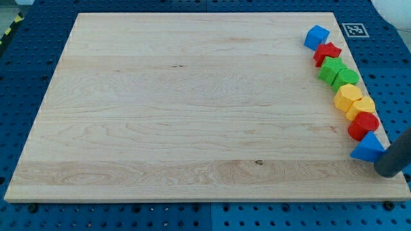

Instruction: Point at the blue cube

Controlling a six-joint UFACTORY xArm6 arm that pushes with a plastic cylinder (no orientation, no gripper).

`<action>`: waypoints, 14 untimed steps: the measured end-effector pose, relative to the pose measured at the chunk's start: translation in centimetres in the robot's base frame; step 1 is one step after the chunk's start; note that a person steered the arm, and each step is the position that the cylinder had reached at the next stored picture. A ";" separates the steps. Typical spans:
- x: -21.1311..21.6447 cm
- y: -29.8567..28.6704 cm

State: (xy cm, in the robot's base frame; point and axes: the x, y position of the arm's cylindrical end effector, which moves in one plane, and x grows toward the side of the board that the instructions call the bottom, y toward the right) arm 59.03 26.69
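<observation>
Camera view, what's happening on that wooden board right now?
A robot arm's dark rod is at the board's lower right corner, my tip right beside the blue triangular block. The blocks line the right edge: blue cube at the top, then red star, two green blocks, two yellow blocks, a red block. The task's blue cube sits at the far end, untouched.

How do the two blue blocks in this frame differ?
The blue cube is a boxy shape at the top of the row on the view's right; the blue triangular block is a wedge at the bottom of it. My tip sits right beside the triangular block, far from the cube. Both share the same blue.
</observation>
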 end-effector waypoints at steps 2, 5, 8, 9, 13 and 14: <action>1.8 -6.1; -14.4 -18.1; -32.4 -18.0; -38.8 -17.9; -36.8 -6.6; -35.0 -6.4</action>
State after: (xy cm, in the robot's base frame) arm 24.00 20.26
